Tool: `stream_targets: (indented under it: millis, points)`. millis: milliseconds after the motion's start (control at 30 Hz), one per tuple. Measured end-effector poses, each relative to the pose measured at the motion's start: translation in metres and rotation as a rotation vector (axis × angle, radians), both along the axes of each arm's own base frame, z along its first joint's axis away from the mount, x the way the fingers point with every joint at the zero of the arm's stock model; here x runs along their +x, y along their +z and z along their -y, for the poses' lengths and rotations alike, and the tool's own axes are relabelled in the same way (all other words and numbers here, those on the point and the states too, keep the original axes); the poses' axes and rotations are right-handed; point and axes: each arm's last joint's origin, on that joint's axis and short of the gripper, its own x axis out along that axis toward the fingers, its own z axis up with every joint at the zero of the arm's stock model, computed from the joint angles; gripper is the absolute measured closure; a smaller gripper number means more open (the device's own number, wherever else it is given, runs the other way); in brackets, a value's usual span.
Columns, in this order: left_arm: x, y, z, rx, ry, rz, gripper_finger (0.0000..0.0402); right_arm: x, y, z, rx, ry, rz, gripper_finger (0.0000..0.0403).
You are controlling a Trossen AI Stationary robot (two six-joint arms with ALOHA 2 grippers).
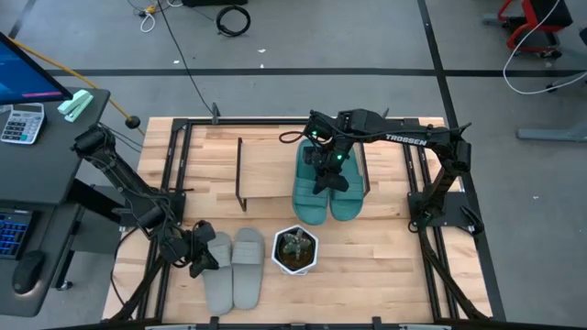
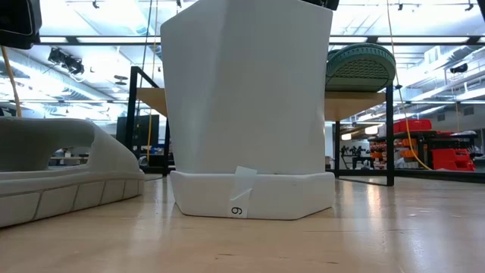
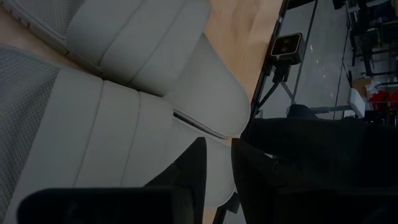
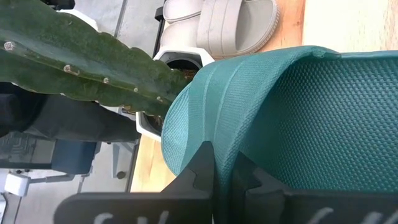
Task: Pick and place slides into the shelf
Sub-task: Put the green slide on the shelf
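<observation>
- Right gripper [image 1: 326, 170] over the right end of the shelf [image 1: 266, 170], fingers clenched on the strap of a teal slide [image 4: 292, 112]; in the right wrist view one dark finger [image 4: 198, 167] outside the strap edge, the other tucked under it.
- Both teal slides [image 1: 326, 191] side by side on the shelf board's right half, toes overhanging the front edge toward the white hexagonal pot [image 1: 294, 249].
- In the low view, one teal sole [image 2: 361, 67] up on the board, above the dark side frame.
- Likely step in hand: settling the second teal slide beside its mate. Best done by pressing the sole flat before letting go, then opening fully and rising straight up so the soft strap does not drag the slide off the edge.
- Worth nudging further back onto the board first, given the overhang.
- Left gripper [image 1: 200, 251] low at the near left of the tabletop [image 1: 385, 275], above the grey slides [image 1: 234, 268]; fingers [image 3: 189, 168] part open with nothing between them, hovering over the left grey slide [image 3: 93, 137].
- Grey pair flat on the table, touching each other, just left of the pot, well apart from the shelf.
- Left half of the shelf board bare, room for the grey pair.
</observation>
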Motion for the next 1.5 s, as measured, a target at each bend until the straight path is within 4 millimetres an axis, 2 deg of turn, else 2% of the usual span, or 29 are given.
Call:
stream_targets:
  millis: [1300, 1500]
  points:
    - [0.000, 0.000, 0.000, -0.007, 0.006, -0.004, 0.0311, -0.008, -0.003, 0.007, -0.016, 0.016, -0.039, 0.0392]
    - [0.000, 0.000, 0.000, -0.007, 0.007, -0.004, 0.0316, 0.001, -0.016, 0.010, -0.019, 0.026, -0.055, 0.0392]
